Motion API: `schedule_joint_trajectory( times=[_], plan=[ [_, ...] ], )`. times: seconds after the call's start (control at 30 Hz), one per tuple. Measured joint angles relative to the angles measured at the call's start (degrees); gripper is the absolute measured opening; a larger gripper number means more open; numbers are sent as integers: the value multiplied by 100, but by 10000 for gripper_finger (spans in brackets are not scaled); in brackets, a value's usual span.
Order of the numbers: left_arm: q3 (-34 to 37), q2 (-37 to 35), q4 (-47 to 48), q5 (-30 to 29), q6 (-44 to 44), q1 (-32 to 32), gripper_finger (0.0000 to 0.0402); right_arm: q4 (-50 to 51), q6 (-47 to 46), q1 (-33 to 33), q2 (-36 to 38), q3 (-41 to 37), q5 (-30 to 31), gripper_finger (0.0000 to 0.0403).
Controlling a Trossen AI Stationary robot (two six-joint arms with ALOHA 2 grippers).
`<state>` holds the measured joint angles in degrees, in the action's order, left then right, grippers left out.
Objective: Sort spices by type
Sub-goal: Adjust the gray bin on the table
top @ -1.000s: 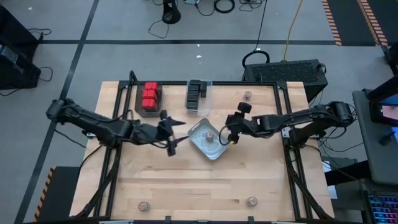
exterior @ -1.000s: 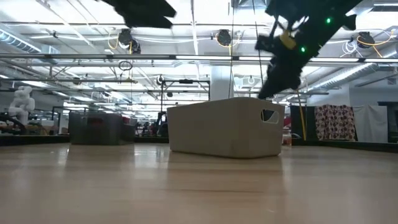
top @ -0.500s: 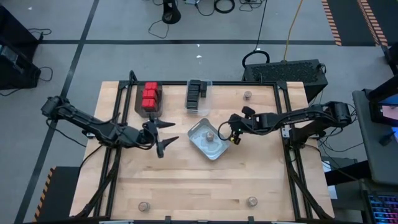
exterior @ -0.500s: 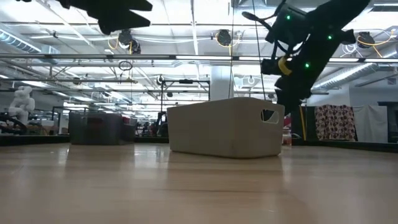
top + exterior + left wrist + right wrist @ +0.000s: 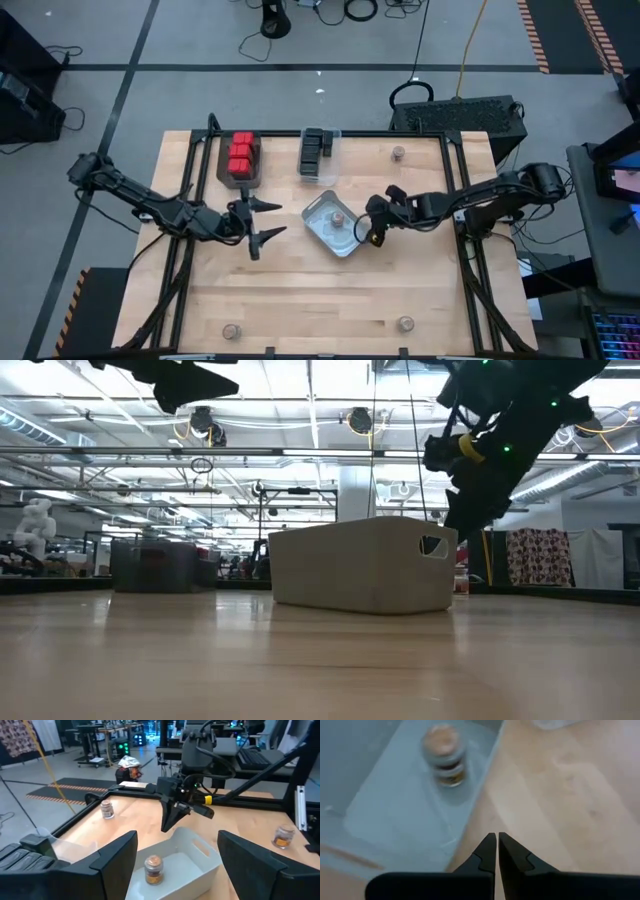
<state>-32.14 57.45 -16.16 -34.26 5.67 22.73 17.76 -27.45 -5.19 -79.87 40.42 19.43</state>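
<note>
Compared to a second ago, your left gripper has pulled back left of the silvery tin, jaws still spread wide and holding nothing. Your right gripper moved off the tin to its right edge and its fingers are now pinched together on nothing.

The overhead shows the red boxes and black boxes lined up at the far edge, with loose jars far right and along the near edge. The left wrist cam gives you the jar standing upright inside the tin, which the table-level cam hides behind the tin wall.

Light wood table, workshop room behind.
</note>
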Motion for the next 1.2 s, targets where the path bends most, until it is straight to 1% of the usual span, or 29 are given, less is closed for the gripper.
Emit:
schedule_joint_trajectory(
  times=[0.23, 0.6, 0.77, 0.83, 0.97, 1.0, 1.07, 1.2],
  plan=[
    [0, 0, -4, 1, 1, 208, 281, -177, -431, -457, -218, 0, -16, 0],
    [0, 0, -18, -37, 3, 417, 281, -1362, -490, -1033, -265, -7, -33, 0],
    [0, 0, -43, -44, 2, 451, 281, -1368, -655, -1329, -265, 90, -19, 0],
    [0, 0, -46, -44, 0, 472, 281, -1354, -586, -1414, -265, 126, 214, 0],
    [0, 0, -48, -46, 4, 471, 281, -1098, -598, -1483, -248, 151, 1426, 0],
    [0, 0, -48, -46, 4, 471, 281, -1042, -661, -1462, -248, 151, 1584, 0],
    [0, 0, -49, -47, 4, 479, 281, -961, -802, -1381, -282, 151, 1618, 0],
    [0, 0, -73, -50, 4, 510, 281, -979, -953, -1287, -522, 153, 1266, 0]
  ],
)
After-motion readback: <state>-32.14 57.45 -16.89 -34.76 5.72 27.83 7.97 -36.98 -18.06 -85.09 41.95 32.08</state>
